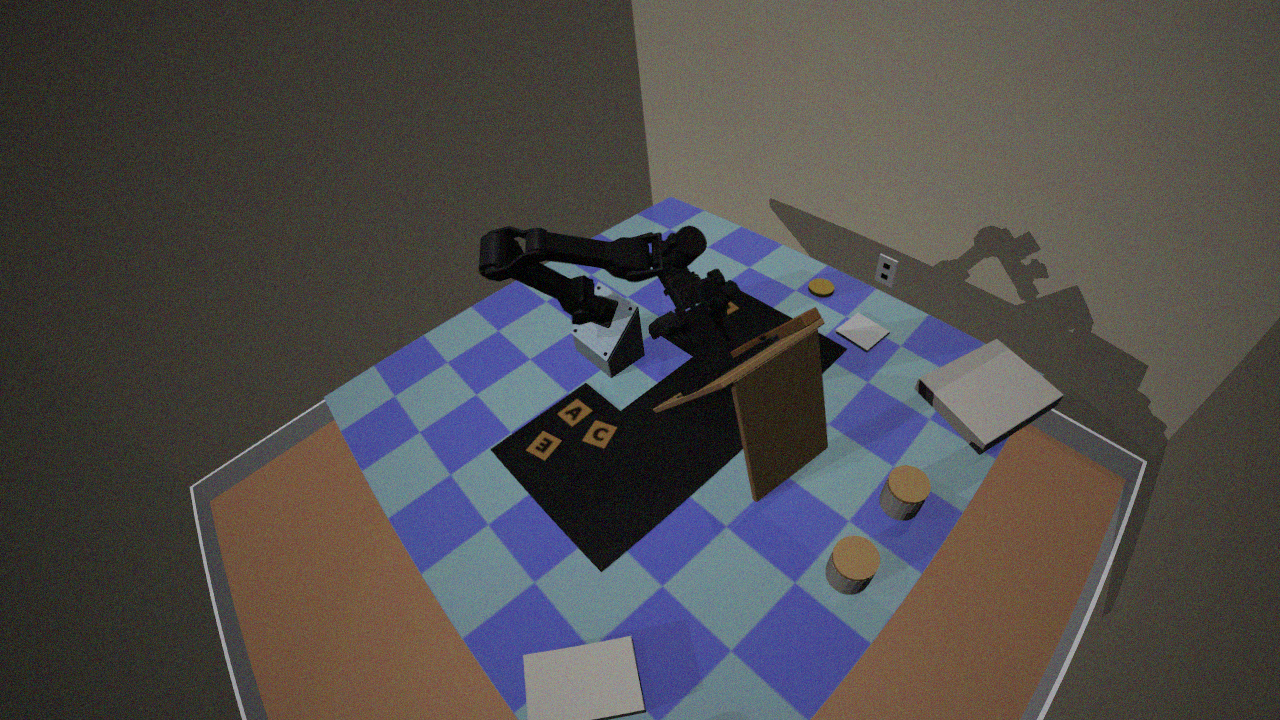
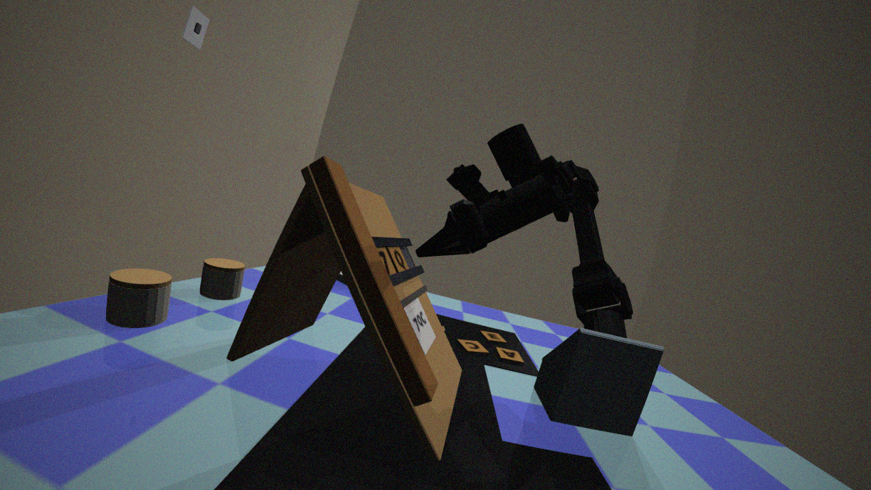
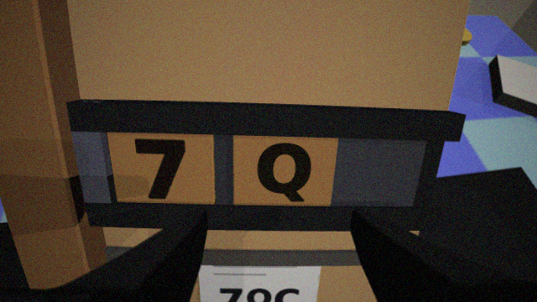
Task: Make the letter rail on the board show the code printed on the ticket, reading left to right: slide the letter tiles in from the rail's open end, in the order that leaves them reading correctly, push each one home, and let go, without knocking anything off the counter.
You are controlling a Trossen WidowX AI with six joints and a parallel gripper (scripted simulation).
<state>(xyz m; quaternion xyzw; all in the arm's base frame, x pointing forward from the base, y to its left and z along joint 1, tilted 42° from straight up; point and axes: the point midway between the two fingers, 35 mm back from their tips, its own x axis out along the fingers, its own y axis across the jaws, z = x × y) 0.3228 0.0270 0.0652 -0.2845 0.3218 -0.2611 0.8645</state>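
The leaning board [image 2: 371, 207] [image 3: 268, 50] bears a dark rail [image 2: 392, 241] [image 3: 268, 119]. In it stand the 7 tile [image 3: 123, 168] at left and the Q tile [image 3: 243, 168] [image 2: 399, 258] right of it, upright, with a narrow gap between them. Right of Q the rail is empty. The ticket [image 3: 260, 278] [image 2: 420, 332] below reads 7QC. My gripper [image 3: 279, 219] [image 2: 418, 252] is open and empty, in front of the rail's lower bar. The C tile [image 1: 599, 433] [image 2: 472, 346], A tile [image 1: 574, 411] [image 2: 510, 354] and E tile [image 1: 543, 445] [image 2: 493, 335] lie flat. Another tile [image 1: 733, 308] is partly hidden behind the gripper.
A black mat [image 1: 608, 519] lies under the loose tiles and board. Two lidded jars [image 1: 904, 497] [image 1: 852, 564] stand behind the board. A large box [image 1: 993, 385], a white pad [image 1: 862, 331] and a yellow disc [image 1: 820, 287] lie beyond; a white box [image 1: 581, 677] lies nearer.
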